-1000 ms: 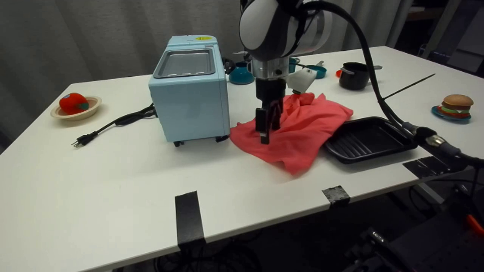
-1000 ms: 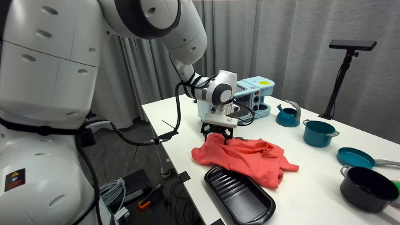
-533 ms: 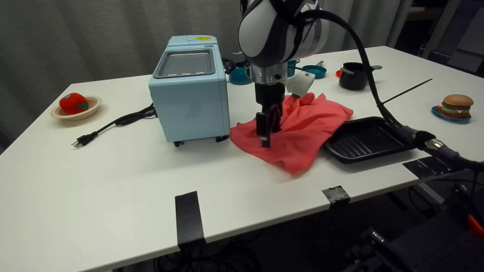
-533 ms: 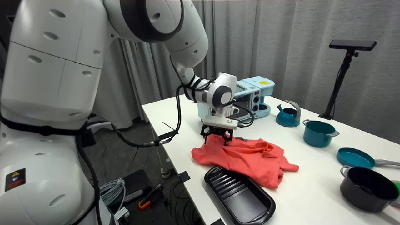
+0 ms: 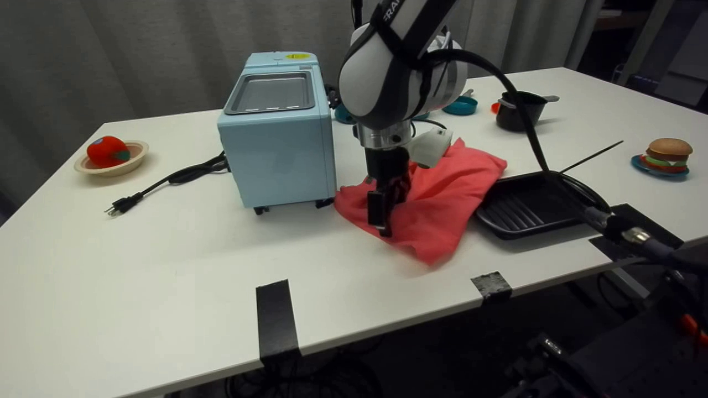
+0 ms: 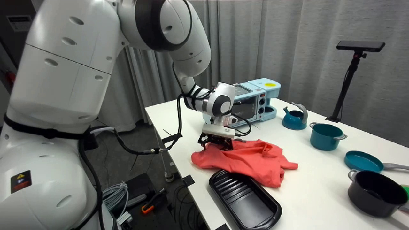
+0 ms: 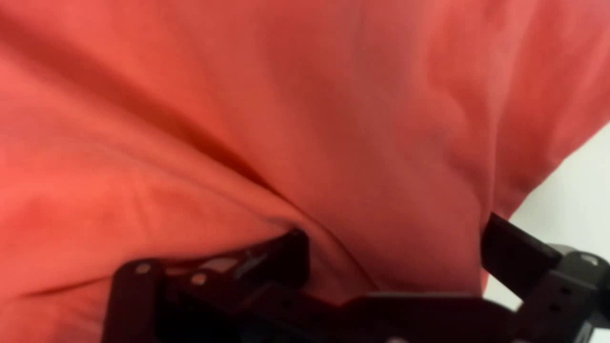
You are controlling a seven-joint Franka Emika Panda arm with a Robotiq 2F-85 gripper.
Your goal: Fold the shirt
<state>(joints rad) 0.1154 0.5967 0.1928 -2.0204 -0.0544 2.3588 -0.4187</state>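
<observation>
Shirt (image 6: 252, 159) rumpled, arm (image 6: 188, 57) arched above, gripper (image 7: 396, 240) spread and pointing down

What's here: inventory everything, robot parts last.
Shirt: 1, red, on white table
Tray: 1, black, beside shirt
Oven: 1, blue, beside shirt
Cord: 1, black, beside oven
Bowl: 1, beige, near cord
Round item: 1, red, in bowl
Kettle: 1, teal, near oven
Pot: 1, teal, near kettle
Pan: 1, teal, near pot
Dark pot: 1, black, near pan
Burger: 1, brown, on teal plate
Tape: 3, black, table edge
Curtains: count unclear, grey, background
Stand: 1, black, near curtains
Clutter: several, mixed, beside table
Arm: 1, white, above shirt
Tool: 1, black, at shirt
</observation>
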